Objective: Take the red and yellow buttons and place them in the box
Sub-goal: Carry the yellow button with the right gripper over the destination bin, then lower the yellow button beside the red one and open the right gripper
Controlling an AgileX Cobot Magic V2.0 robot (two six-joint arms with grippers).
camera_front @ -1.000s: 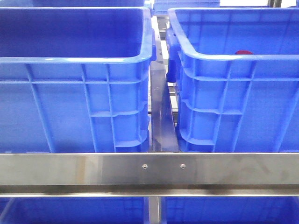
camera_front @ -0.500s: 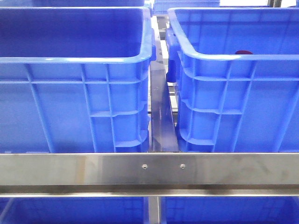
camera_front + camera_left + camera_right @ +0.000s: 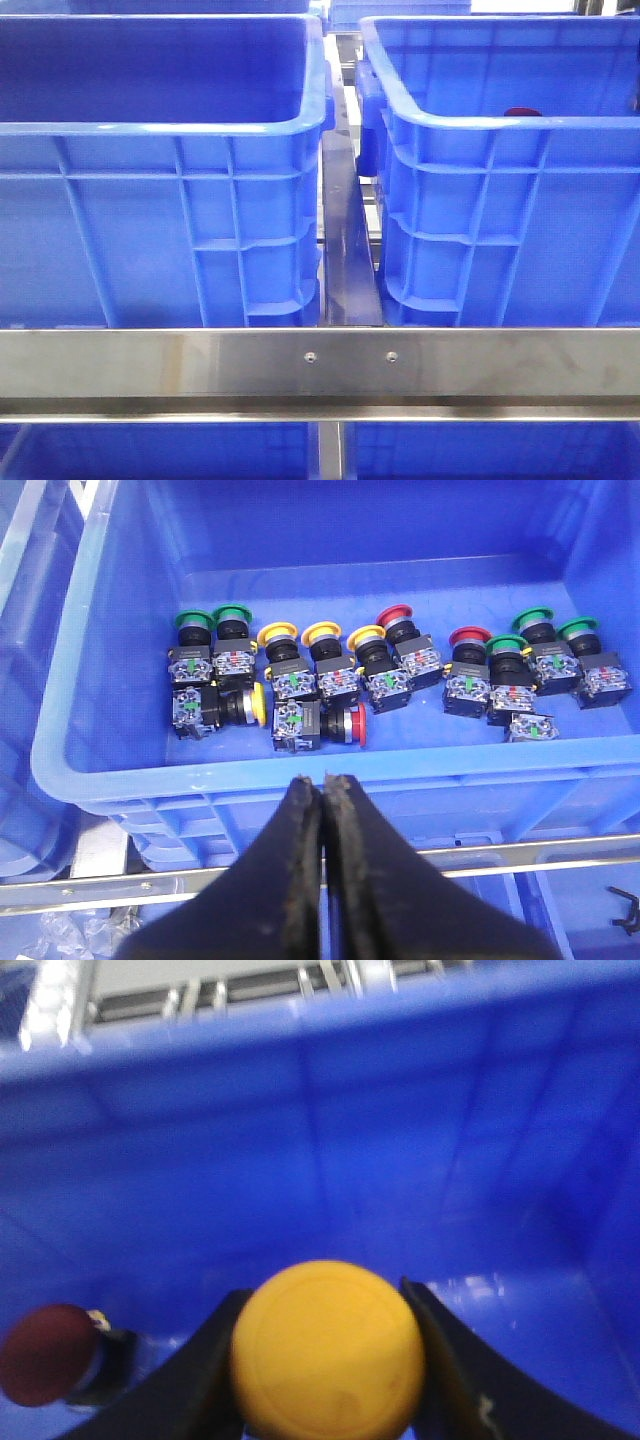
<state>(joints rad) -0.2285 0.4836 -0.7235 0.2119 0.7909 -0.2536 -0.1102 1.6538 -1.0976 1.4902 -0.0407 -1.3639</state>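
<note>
My right gripper (image 3: 322,1292) is shut on a yellow button (image 3: 328,1350), holding its round top between the fingers inside the blue box (image 3: 350,1140). A dark red button (image 3: 45,1353) lies on the box floor beside it; its top also shows over the rim of the right-hand box (image 3: 480,122) as a red button (image 3: 521,112) in the front view. My left gripper (image 3: 322,780) is shut and empty, just outside the rim of another blue crate (image 3: 300,768) that holds several red (image 3: 395,615), yellow (image 3: 277,635) and green buttons.
A second blue crate (image 3: 160,127) stands left of the box, with a narrow gap and a dark divider (image 3: 345,250) between them. A steel rail (image 3: 320,362) runs across the front. More blue crates sit on the shelf below.
A dark sliver has come into the front view at the far right edge above the box. The crates and the red button have not moved.
</note>
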